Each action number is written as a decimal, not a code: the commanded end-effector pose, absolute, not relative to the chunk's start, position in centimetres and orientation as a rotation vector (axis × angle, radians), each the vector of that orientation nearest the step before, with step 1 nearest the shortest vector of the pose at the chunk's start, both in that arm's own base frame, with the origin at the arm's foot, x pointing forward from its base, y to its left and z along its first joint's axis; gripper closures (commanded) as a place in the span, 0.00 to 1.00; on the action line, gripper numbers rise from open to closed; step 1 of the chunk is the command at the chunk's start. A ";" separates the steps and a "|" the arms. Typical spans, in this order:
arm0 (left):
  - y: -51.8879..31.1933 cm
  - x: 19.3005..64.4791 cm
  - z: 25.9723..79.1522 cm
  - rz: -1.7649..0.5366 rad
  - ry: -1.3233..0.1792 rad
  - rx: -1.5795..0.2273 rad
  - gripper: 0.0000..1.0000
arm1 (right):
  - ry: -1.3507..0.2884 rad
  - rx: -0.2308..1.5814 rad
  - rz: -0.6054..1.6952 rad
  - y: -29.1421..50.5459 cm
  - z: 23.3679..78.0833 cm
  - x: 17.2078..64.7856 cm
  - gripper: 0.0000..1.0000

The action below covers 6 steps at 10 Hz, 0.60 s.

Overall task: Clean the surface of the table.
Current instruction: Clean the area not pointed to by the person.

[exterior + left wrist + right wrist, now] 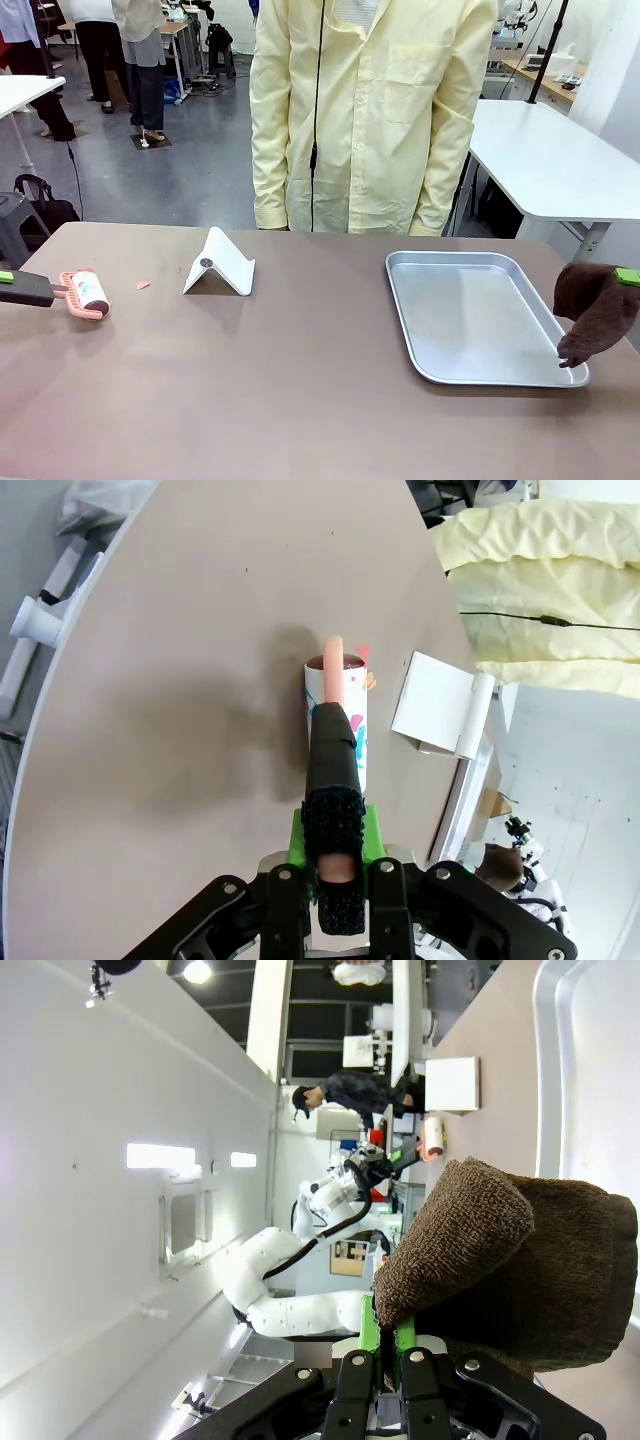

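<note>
The grey-brown table spans the front view. At its left edge my left gripper is shut on the black-wrapped handle of a pink lint roller, whose white printed roll is a little above the tabletop. In the left wrist view the gripper clamps that handle and the lint roller points away over the table. A small pink scrap lies just right of the roll. At the right edge my right gripper is shut on a brown cloth that hangs over the tray's near right corner. The cloth bulges from the gripper.
A white folded stand sits left of centre. A silver metal tray lies right of centre with nothing in it. A person in a pale yellow coat stands at the far edge. A white table is behind on the right.
</note>
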State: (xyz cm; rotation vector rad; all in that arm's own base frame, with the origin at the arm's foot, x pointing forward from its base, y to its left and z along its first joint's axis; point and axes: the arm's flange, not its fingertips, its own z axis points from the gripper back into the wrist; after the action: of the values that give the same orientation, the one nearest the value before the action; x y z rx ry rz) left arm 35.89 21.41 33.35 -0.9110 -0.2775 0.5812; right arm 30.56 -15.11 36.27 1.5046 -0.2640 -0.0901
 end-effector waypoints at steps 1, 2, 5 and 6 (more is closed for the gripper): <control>21.3 36.9 33.2 0.591 -0.236 -0.890 0.78 | -0.288 1.513 -0.071 -15.1 36.5 31.0 0.94; 21.2 37.3 33.0 0.597 -0.217 -0.875 0.78 | -0.288 1.513 -0.071 -15.1 36.5 31.0 0.94; 19.5 39.2 32.4 0.563 -0.164 -0.837 0.78 | -0.288 1.513 -0.071 -15.1 36.5 31.0 0.94; 18.4 40.0 32.4 0.537 -0.150 -0.821 0.78 | -0.288 1.513 -0.071 -15.1 36.5 31.0 0.94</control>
State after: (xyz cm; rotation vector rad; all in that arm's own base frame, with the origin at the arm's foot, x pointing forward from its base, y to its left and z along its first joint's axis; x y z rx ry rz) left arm 39.30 19.20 33.42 -0.8905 -0.2082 0.5415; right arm 30.56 -15.11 36.27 1.5045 -0.2640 -0.0901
